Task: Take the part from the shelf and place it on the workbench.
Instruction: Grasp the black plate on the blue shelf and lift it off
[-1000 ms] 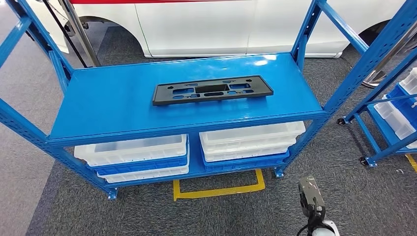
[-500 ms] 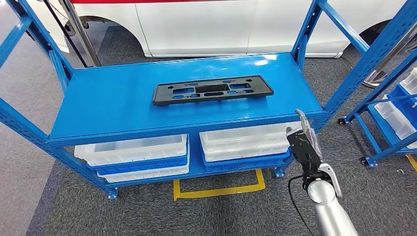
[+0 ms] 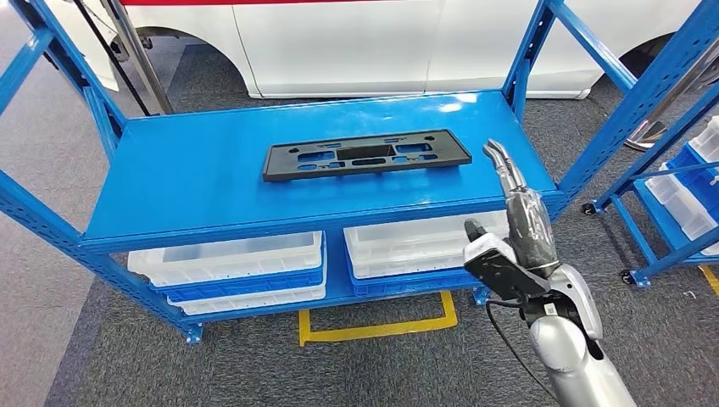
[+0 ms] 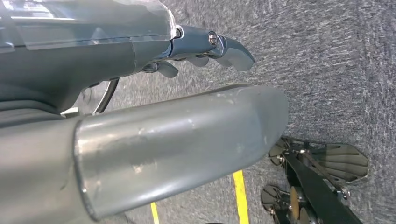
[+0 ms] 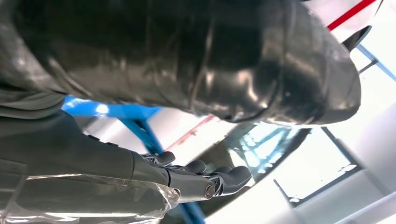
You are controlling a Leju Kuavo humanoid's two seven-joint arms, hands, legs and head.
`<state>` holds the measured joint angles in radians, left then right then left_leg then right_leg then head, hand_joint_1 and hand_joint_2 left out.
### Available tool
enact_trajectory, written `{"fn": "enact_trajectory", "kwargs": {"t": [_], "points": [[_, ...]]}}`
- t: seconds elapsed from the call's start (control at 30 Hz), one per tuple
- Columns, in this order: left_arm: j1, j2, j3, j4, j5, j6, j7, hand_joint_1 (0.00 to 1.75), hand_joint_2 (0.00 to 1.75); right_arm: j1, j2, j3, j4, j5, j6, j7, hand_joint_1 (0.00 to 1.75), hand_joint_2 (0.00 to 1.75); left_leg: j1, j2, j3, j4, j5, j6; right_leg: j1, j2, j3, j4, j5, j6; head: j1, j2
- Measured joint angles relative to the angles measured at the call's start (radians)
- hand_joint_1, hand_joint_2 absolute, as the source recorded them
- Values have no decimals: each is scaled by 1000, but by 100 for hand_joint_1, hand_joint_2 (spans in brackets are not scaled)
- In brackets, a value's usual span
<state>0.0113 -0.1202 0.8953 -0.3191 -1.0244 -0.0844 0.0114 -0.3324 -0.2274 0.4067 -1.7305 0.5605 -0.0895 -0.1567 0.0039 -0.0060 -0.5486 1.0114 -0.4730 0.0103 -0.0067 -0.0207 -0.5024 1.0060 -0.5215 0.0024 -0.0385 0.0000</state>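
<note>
While the black part point(image 3: 365, 155) lies flat and untouched on the blue shelf point(image 3: 195, 182), just ahead and left of the right hand point(image 3: 515, 222), nothing is done: grasp, lift and transfer remain. That hand is empty, fingers extended. White trays point(image 3: 229, 259) sit below; grey carpet and a white car point(image 3: 356, 38) lie beyond.

Blue metal shelf point(image 3: 195, 182) with angled uprights stands on grey carpet floor point(image 3: 254, 365). Flat black rectangular plastic part point(image 3: 365, 155) with cut-out slots lies flat on top level, near the middle, long side along the shelf. Lower level carries two stacks of white and blue plastic trays: left stack point(image 3: 233, 271), right stack point(image 3: 424, 250), side by side. Yellow tape marking point(image 3: 377, 326) on floor just in front.
</note>
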Motion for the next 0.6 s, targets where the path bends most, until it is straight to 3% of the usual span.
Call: {"fn": "enact_trajectory", "kwargs": {"t": [0.4, 0.6], "points": [[-30, 11, -6, 19, -53, 1, -19, 0, 0, -154, 36, 124, 96, 35, 71, 37, 0, 0, 0, -5, -2, 0, 3, -1, 0, -7, 0, 1, 0, 0, 0, 0], [-43, 15, -8, 27, -61, 4, -9, 0, 0, -269, 78, 184, 238, 74, 94, 58, 0, 0, 0, -6, -3, 0, 3, -1, 0, -7, -1, 2, 0, 0, 0, 0]]}}
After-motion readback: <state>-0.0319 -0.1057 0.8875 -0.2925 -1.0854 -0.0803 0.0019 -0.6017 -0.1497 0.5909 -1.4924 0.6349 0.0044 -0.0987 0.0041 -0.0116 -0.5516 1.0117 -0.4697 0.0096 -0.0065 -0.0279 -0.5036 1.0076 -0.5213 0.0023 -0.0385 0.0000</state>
